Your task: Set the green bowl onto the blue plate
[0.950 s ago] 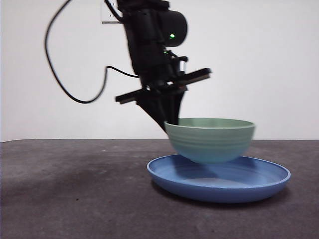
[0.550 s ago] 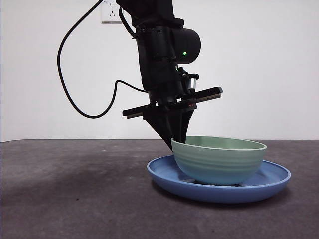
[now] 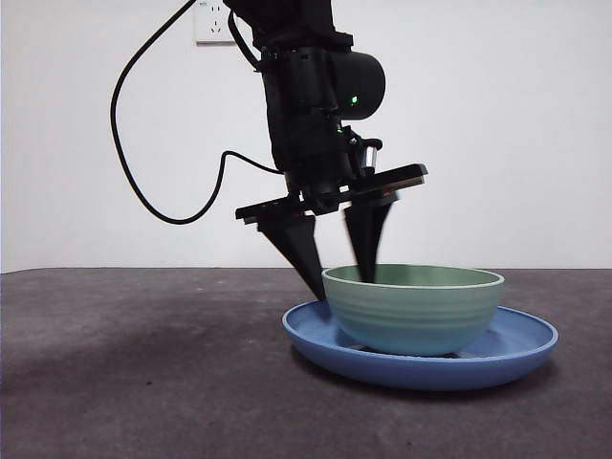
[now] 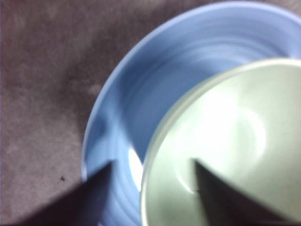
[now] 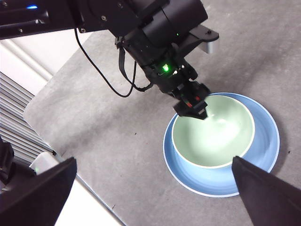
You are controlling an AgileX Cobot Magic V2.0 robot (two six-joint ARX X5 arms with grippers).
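The green bowl (image 3: pixel 413 311) sits upright on the blue plate (image 3: pixel 521 346), a little left of the plate's centre. My left gripper (image 3: pixel 342 285) is open and straddles the bowl's left rim, one jaw outside the wall and one inside, neither pressing on it. Its wrist view shows the bowl (image 4: pixel 225 141) and plate (image 4: pixel 141 94) close up, with my left gripper (image 4: pixel 154 162) spread across the rim. From high above, my right gripper (image 5: pixel 154 160) stands open and looks down on the bowl (image 5: pixel 214 129), the plate (image 5: pixel 265 155) and the left gripper (image 5: pixel 190 106).
The dark grey table (image 3: pixel 143 382) stretches left of the plate. A black cable (image 3: pixel 124 143) loops from the left arm, and a wall socket (image 3: pixel 212 21) sits behind it. The table's edge (image 5: pixel 61 148) runs near a white surface.
The bowl was carried down and right, then set on the plate. The left gripper's jaws have since spread apart and let go of the rim; the bowl settled level.
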